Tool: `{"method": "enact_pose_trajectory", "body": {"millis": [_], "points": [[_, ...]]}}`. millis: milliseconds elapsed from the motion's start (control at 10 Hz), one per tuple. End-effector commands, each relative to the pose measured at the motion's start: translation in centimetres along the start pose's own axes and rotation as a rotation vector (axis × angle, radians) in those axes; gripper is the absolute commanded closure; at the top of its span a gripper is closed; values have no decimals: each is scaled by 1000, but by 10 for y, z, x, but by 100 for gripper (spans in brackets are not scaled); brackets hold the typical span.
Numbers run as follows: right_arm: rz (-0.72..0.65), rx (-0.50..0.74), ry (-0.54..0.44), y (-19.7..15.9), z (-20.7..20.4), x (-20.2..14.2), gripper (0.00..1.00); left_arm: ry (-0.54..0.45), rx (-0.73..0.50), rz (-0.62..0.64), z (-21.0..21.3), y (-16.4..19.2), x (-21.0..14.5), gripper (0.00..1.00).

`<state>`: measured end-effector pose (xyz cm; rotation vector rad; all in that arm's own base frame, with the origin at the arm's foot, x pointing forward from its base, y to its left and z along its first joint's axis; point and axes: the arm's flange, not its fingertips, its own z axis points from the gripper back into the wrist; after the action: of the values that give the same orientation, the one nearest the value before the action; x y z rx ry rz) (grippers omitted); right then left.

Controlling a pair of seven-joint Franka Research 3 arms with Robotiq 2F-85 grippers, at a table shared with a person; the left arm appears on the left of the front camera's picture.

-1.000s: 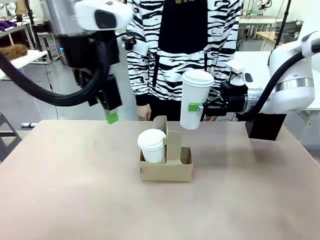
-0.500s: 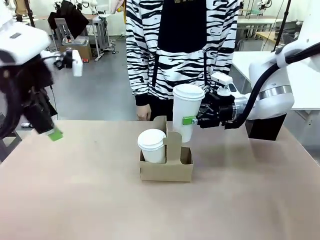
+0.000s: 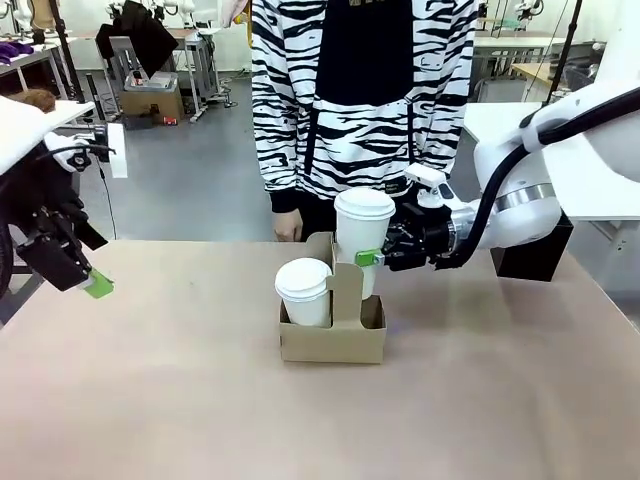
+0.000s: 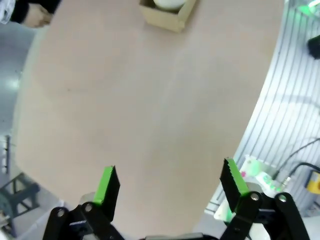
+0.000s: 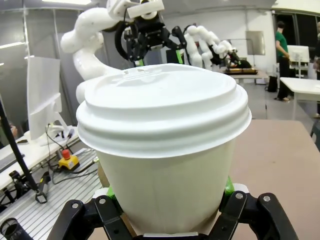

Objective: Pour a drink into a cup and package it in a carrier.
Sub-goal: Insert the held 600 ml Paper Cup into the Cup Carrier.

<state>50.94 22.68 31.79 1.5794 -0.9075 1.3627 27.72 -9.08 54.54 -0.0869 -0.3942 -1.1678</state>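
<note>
The brown cardboard carrier stands mid-table with a white lidded cup in its left slot. My right gripper is shut on a second white lidded cup, upright, its base down behind the carrier's handle tab at the right slot. This cup looms large in the right wrist view, clamped in the gripper. My left gripper hangs at the table's far left edge; its fingers stand open and empty, far from the carrier. The carafe with the dark drink is out of view.
A person in a black-and-white striped top stands at the far edge behind the carrier, one hand near the table edge. A black box sits at the back right. The bare tabletop spreads around the carrier.
My right gripper has carried the cup left and down until its base is at the carrier's right slot. My left arm has swung from above the table away to the far left edge.
</note>
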Motion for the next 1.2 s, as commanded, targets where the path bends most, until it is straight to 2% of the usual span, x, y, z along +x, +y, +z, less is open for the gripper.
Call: {"method": "enact_pose_trajectory", "body": {"millis": [0, 600, 1100], "points": [[-16, 55, 1, -2, -1, -4, 19, 21, -8, -20, -3, -4, 1, 0], [-91, 98, 39, -16, 9, -43, 19, 21, -8, -20, -3, -4, 1, 0], [-61, 209, 73, -30, 0, -77, 19, 21, -8, -20, -3, -4, 1, 0]]}}
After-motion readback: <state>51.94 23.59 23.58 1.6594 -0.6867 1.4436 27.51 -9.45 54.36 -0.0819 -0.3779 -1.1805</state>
